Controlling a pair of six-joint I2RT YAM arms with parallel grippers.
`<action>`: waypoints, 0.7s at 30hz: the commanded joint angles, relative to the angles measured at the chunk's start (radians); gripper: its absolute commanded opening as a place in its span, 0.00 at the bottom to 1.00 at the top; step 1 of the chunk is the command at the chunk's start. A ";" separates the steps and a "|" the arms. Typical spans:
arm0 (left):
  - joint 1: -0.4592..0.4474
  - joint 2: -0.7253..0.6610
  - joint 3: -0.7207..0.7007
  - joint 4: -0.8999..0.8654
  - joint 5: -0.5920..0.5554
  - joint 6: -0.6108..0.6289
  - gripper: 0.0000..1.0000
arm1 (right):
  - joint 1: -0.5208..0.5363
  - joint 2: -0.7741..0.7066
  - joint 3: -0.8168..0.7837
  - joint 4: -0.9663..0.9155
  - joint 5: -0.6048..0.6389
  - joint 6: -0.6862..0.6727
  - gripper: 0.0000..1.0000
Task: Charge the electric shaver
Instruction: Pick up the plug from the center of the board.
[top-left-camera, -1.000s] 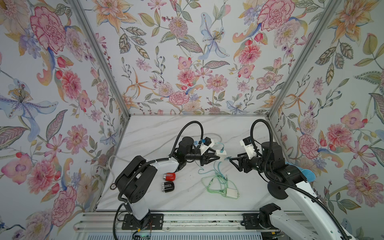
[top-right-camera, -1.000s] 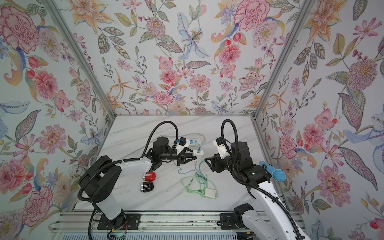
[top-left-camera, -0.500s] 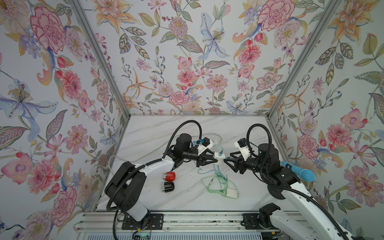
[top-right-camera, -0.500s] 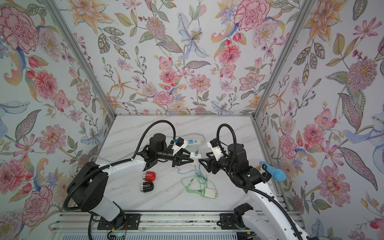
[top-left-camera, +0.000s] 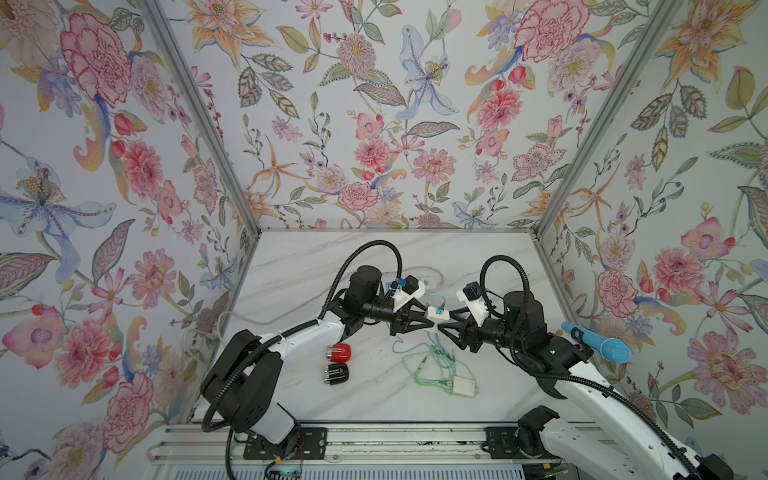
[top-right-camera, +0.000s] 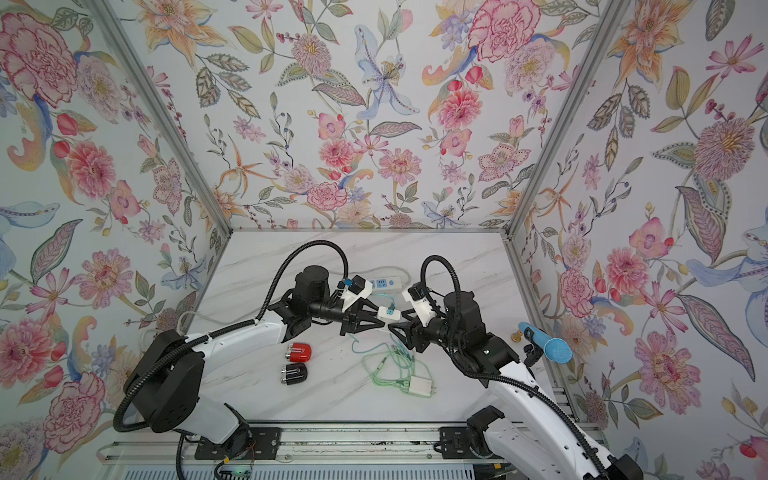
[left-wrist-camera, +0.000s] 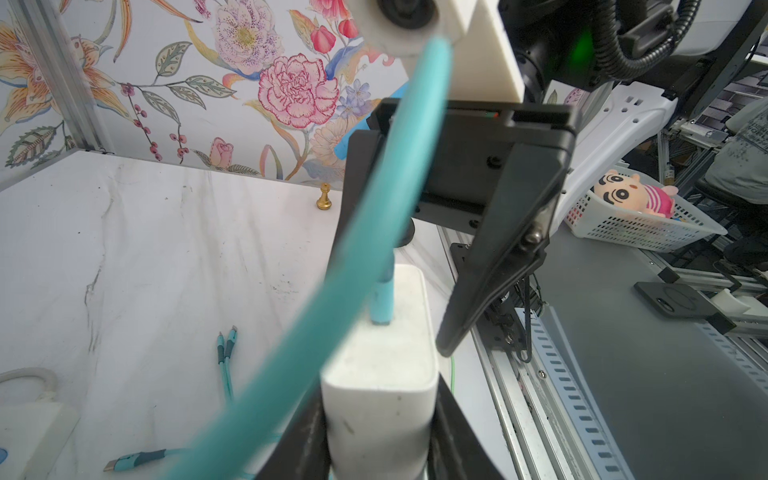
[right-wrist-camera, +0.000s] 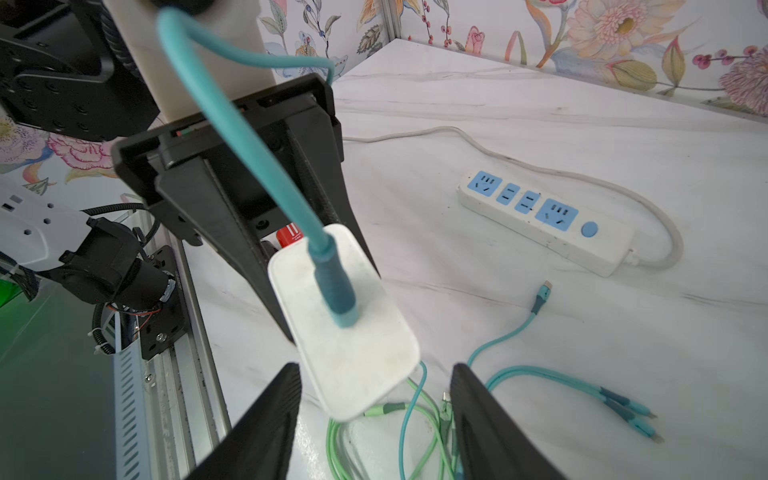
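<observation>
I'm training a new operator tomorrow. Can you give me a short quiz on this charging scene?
1. True or false: the left gripper is shut on the white adapter.
2. Which cable is plugged into that adapter? A green, B teal, C black.
3. Fill in: the jaws of the right gripper stand ___ on either side of the adapter.
Key: 1 true; 2 B, the teal cable; 3 open.

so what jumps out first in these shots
Two pincers meet nose to nose mid-table: the left pincer grips a white adapter with a teal cable plugged in, and the right pincer stands open on either side of it. Loud floral walls surround everything. A red shaver and a black shaver lie on the marble table.
</observation>
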 joint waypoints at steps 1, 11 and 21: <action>0.008 -0.025 0.025 -0.008 0.037 0.021 0.00 | 0.005 0.005 0.005 0.045 -0.019 -0.010 0.58; 0.004 -0.024 0.037 -0.017 0.059 0.015 0.00 | 0.008 0.041 0.000 0.103 -0.101 -0.007 0.50; 0.002 -0.011 0.043 -0.003 0.060 0.009 0.00 | 0.017 0.062 -0.005 0.125 -0.121 -0.002 0.40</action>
